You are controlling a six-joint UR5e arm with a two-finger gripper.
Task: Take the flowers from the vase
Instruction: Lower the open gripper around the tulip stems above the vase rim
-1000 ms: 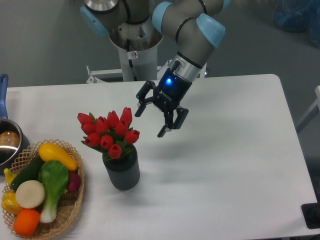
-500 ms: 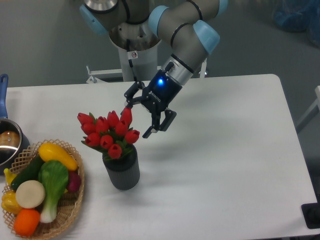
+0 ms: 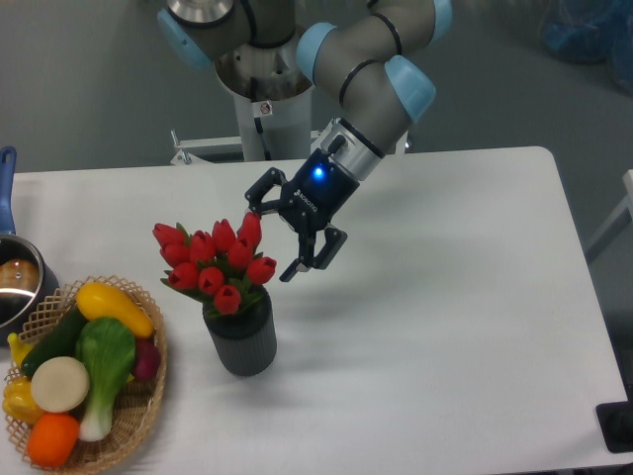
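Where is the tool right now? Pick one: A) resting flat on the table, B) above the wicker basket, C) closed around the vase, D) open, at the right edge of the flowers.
D: the tool is open, its fingers spread at the right side of the red flowers, which sit in the vase.

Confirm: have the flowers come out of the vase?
No, the flowers stand in the vase, with the gripper open beside them.
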